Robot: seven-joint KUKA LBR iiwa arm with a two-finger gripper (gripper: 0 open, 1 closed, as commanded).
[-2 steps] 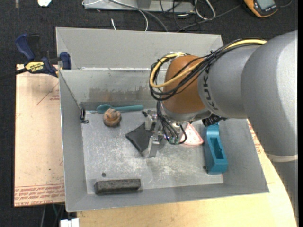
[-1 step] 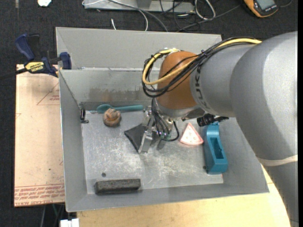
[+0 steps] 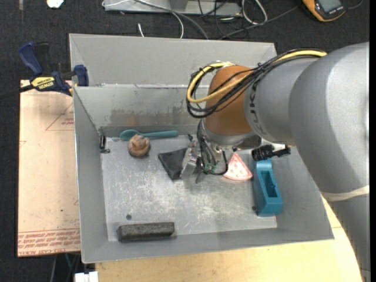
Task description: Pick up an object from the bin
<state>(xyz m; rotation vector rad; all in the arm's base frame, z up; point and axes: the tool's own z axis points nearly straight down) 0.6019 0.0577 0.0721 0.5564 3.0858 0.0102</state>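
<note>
My gripper (image 3: 195,168) hangs low in the middle of the bin, under the orange wrist cover. Just left of its fingertips lies a dark grey wedge-shaped piece (image 3: 172,162), touching or nearly touching them. To the right of the gripper lies a pink watermelon-slice toy (image 3: 238,170) with a pale rim. A blue rectangular block (image 3: 267,188) with a slot sits further right.
A teal spoon (image 3: 147,134) lies along the back wall with a brown round lump (image 3: 139,145) just in front of it. A dark grey bar (image 3: 146,231) lies near the front left. A small black item (image 3: 104,144) sits at the left wall. The arm covers the bin's right back part.
</note>
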